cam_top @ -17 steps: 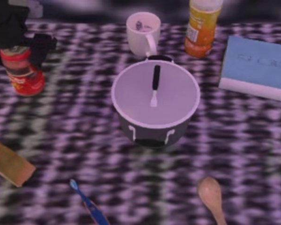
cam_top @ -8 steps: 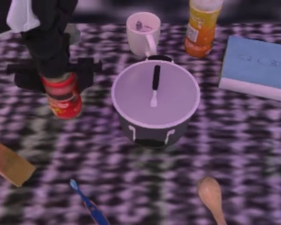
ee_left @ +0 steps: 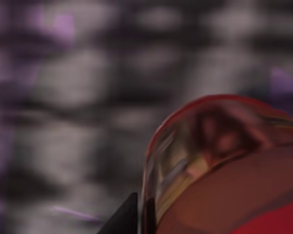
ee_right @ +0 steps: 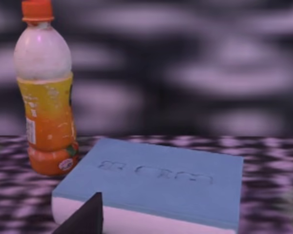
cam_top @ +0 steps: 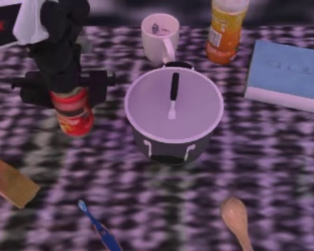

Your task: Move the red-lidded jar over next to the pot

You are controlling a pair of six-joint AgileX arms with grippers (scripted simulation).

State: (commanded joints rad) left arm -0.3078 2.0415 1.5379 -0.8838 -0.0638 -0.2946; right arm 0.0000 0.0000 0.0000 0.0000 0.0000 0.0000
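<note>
The red-lidded jar, small with a red and yellow label, is held to the left of the pot, with a gap of tablecloth between them. My left gripper is shut on its upper part and hides the lid from above. In the left wrist view the jar fills the lower right, with one dark fingertip against its side. The pot, dark grey with a pale rim, stands mid-table with a black-handled lid on. My right gripper is out of the top view and stands open, facing a blue book.
A white mug stands just behind the pot and an orange bottle is at the back right. A blue book lies at the right. A wooden block, blue toothbrush and wooden spoon lie along the front.
My left gripper has carried the jar from the far left edge rightward toward the pot. In the last half second it barely shifted. The pot has not moved.
</note>
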